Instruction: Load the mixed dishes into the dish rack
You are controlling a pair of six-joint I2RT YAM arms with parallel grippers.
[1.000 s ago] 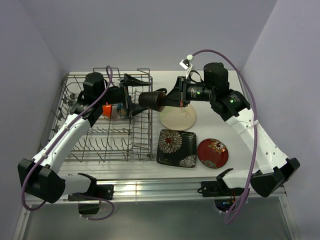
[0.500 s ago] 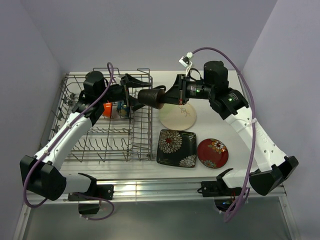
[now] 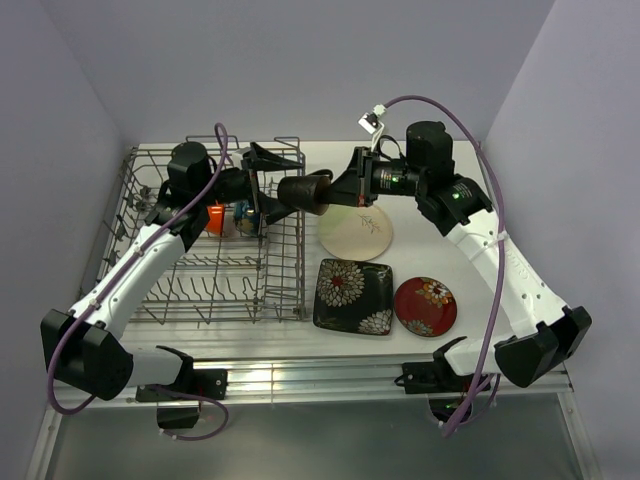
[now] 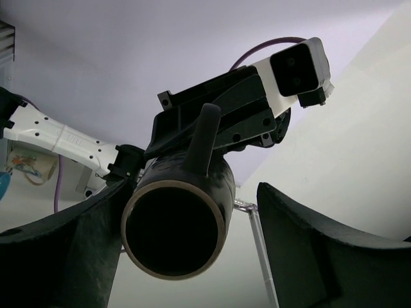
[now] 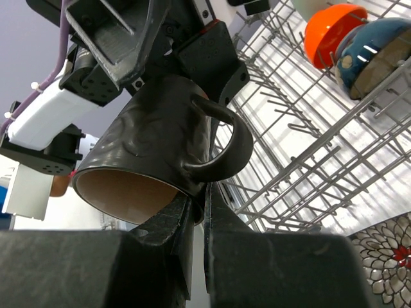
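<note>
Brown mug [image 5: 160, 135]: rim pinched by my right gripper [image 5: 196, 206], now edged between my left gripper's [image 4: 192, 212] spread jaws, handover pending.

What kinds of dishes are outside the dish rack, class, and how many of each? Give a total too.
Plates: 3 (cream plate, black square plate, red plate)
Cups: 1 (brown cup, held in the air)
Total: 4

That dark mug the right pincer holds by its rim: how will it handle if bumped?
The mug looks like rigid glazed ceramic, so it is likely slippery and breakable if dropped. The right pincer pinches only its rim, so it may pivot when nudged.
</note>
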